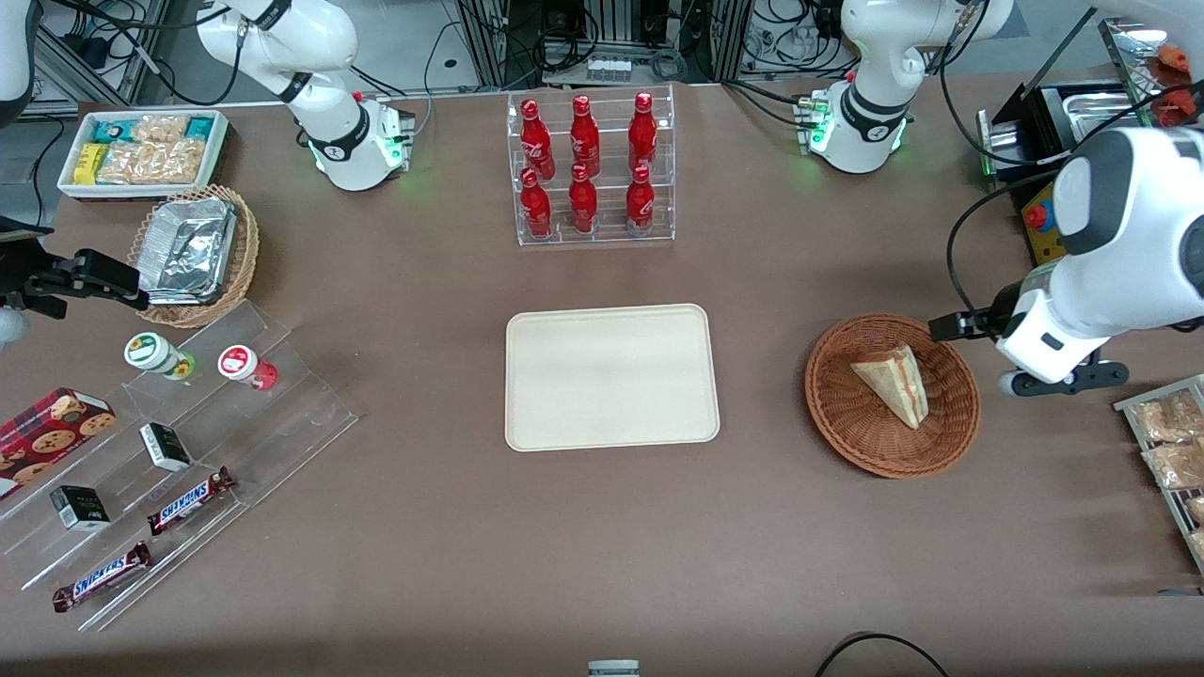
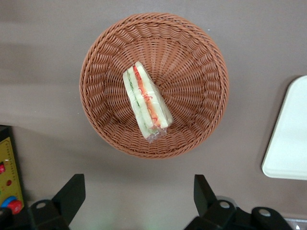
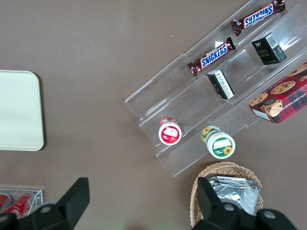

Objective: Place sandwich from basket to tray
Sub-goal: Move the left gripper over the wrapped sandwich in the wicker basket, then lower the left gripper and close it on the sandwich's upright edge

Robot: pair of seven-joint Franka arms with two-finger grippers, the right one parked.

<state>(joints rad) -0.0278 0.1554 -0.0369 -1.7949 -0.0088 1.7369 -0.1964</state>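
Observation:
The sandwich (image 1: 894, 384) is a pale wedge with red and green filling, lying on its side in the reddish-brown wicker basket (image 1: 828, 414). In the left wrist view the sandwich (image 2: 146, 100) shows its layered edge, and the basket (image 2: 201, 81) lies just ahead of the fingers. My gripper (image 1: 1061, 379) hangs above the table just beside the basket, toward the working arm's end. It is open (image 2: 138, 196), with only bare table between its fingers. The cream tray (image 1: 611, 376) sits mid-table with nothing on it, and one corner of the tray (image 2: 290, 139) shows in the wrist view.
A clear rack of red bottles (image 1: 591, 169) stands farther from the front camera than the tray. Snack packets on a rack (image 1: 1171, 442) and a yellow control box (image 1: 1044, 226) are close to my arm. A stepped acrylic display (image 1: 188, 451) and a foil-filled basket (image 1: 193, 254) lie toward the parked arm's end.

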